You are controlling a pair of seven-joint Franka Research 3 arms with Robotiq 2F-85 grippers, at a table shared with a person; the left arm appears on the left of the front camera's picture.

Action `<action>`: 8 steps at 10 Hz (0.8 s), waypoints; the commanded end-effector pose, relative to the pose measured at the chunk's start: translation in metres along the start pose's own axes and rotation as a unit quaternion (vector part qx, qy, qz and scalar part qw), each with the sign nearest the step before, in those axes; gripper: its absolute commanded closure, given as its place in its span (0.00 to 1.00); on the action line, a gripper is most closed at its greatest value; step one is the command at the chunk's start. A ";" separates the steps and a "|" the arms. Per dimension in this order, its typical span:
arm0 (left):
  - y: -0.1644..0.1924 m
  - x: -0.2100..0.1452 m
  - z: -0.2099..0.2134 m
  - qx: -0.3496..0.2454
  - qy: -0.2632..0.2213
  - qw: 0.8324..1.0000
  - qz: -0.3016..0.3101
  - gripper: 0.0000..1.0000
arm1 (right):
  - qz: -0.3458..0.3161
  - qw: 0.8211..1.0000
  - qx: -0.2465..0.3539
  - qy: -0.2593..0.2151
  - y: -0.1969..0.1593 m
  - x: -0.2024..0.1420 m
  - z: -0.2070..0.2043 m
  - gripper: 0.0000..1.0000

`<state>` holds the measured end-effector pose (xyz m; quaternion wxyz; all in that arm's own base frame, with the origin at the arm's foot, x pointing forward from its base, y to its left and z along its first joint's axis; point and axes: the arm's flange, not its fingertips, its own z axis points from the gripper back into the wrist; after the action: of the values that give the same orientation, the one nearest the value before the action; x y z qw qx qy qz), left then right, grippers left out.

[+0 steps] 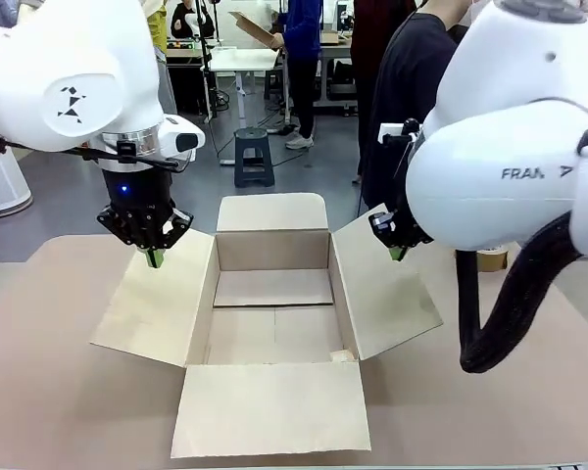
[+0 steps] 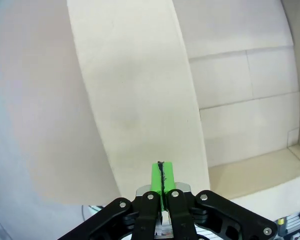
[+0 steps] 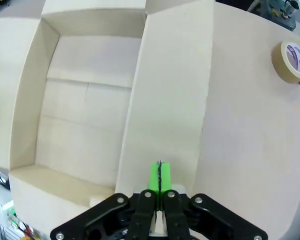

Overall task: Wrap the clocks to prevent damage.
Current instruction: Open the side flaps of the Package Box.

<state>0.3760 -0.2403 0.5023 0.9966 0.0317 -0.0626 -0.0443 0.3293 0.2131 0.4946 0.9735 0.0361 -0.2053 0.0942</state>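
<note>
You have an open cardboard box (image 1: 272, 250) in the middle of the surface (image 1: 39, 392), all four flaps folded outward and its floor showing bare cardboard.

Your left end effector (image 1: 155, 258) points down over the far part of the box's left flap (image 1: 157, 304). In the left wrist view the left end effector (image 2: 161, 172) has its green pads pressed flat together, with only a thin dark seam between them and nothing held. You cannot tell from these views whether the tips touch the flap or hang just above it.

Your right end effector (image 1: 398, 253) sits over the far part of the right flap (image 1: 387, 294). In the right wrist view the right end effector (image 3: 160, 175) is likewise closed, pad against pad, with nothing between them; the flap lies right below it.

A roll of tape (image 3: 292, 61) lies flat on the surface, beyond the right flap and apart from the box. A person in a dark top (image 1: 402, 88) stands at the far side, behind the right arm.
</note>
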 end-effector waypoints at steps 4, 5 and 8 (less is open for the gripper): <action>0.017 0.012 -0.039 -0.006 0.012 1.000 0.027 1.00 | -0.022 0.999 -0.019 -0.042 -0.006 0.003 -0.056 0.99; 0.020 0.017 -0.052 -0.017 0.025 0.999 0.027 1.00 | -0.019 0.998 -0.016 -0.056 -0.011 0.002 -0.065 0.99; 0.030 0.018 -0.075 -0.014 0.048 0.998 0.044 1.00 | -0.030 0.999 -0.010 -0.042 -0.023 -0.010 -0.085 0.99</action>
<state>0.4057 -0.2112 0.4343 0.9997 0.0189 -0.0119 -0.0080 0.3740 0.2049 0.4339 0.9667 0.0404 -0.2413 0.0753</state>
